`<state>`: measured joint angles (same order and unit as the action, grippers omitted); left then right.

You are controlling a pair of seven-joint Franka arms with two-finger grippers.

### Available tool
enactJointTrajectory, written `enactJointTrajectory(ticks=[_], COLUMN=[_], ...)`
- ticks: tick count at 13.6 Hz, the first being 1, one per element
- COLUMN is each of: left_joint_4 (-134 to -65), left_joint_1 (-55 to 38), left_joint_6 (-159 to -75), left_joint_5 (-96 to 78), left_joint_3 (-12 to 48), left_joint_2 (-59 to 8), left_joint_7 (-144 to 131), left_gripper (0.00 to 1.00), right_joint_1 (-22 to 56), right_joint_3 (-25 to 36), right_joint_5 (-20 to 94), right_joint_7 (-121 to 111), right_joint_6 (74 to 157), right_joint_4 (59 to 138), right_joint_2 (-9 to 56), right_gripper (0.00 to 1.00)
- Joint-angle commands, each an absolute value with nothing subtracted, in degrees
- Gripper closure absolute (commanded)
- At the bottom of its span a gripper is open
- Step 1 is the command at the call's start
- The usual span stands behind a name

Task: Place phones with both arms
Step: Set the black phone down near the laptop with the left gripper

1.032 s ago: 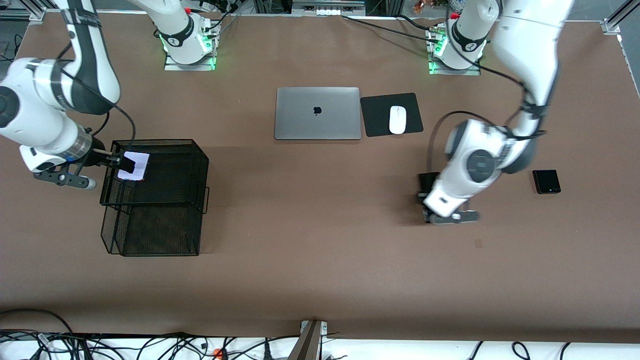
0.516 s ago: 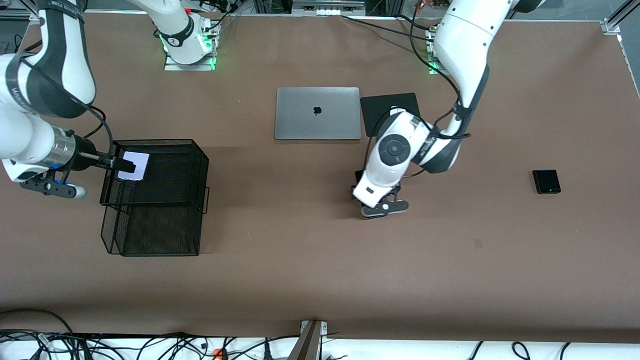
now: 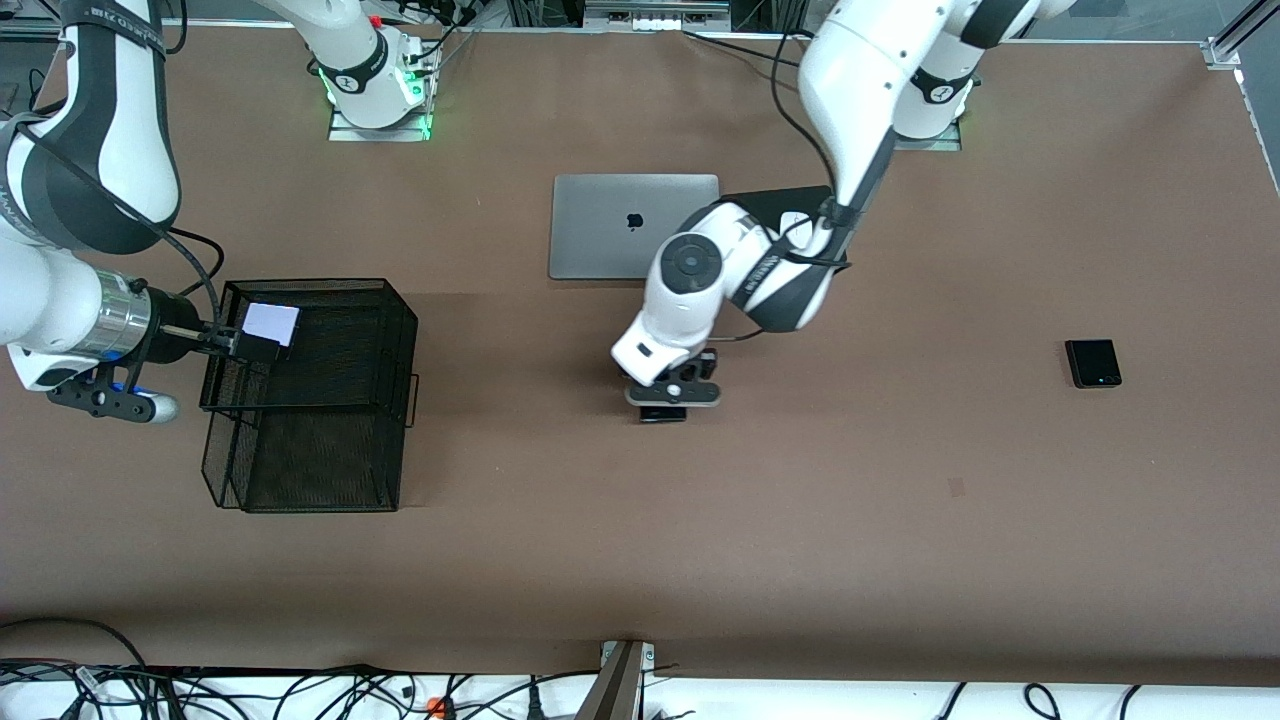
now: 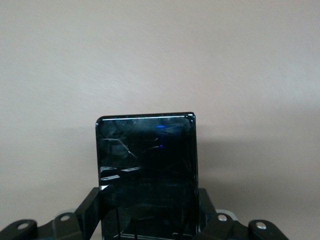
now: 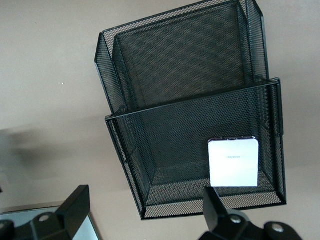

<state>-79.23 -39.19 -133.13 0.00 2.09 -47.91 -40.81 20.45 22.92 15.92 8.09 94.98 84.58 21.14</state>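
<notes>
I see white mouse (image 3: 795,222) mostly hidden under left arm. Long black phone (image 4: 146,172) cut off at six o'clock edge.

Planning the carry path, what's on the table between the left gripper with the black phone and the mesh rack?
Only bare brown table lies between the left gripper, holding the long black phone, and the mesh rack, per the front view.

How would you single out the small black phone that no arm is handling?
Start at the silver laptop near the robots' bases, then go toward the left arm's end of the table and nearer the front camera. The small squarish black phone lies alone on bare brown table, unlike the white phone in the mesh tray.
</notes>
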Motion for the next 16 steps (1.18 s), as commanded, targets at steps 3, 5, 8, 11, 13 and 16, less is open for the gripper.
enactJointTrajectory(ticks=[3,5,8,11,13,16], left_joint_4=[-74.6,-74.6,-74.3,-74.3,-73.8,-69.7], left_joint_1=[-40.7,-40.7,-40.9,-41.7,-41.2,-37.2], left_joint_6=[-132.0,-132.4,-132.8,-135.2,-134.2,-123.3], left_joint_5=[-1.0,-1.1,-1.0,-1.0,-1.0,-1.1], left_joint_3=[1.0,0.9,0.8,0.4,0.4,0.4], left_joint_2=[-52.6,-53.3,-54.0,-54.1,-53.3,-51.0], left_joint_7=[-38.0,-38.1,-38.3,-41.1,-41.0,-40.2], left_gripper=[1.00,0.92,0.36,0.00,0.00,0.00], right_joint_1=[20.0,20.0,20.0,20.0,20.2,20.7], right_joint_3=[22.8,22.8,22.8,22.8,22.8,22.5], right_joint_5=[17.3,17.3,17.3,17.4,17.4,17.4], right_joint_7=[6.9,6.9,6.9,6.9,6.9,7.1], right_joint_6=[93.3,93.3,93.3,93.3,93.3,93.8], right_joint_4=[82.5,82.5,82.6,82.5,82.6,82.5], right_joint_2=[22.0,22.0,22.0,22.0,21.9,22.0], right_gripper=[0.00,0.00,0.00,0.00,0.00,0.00])
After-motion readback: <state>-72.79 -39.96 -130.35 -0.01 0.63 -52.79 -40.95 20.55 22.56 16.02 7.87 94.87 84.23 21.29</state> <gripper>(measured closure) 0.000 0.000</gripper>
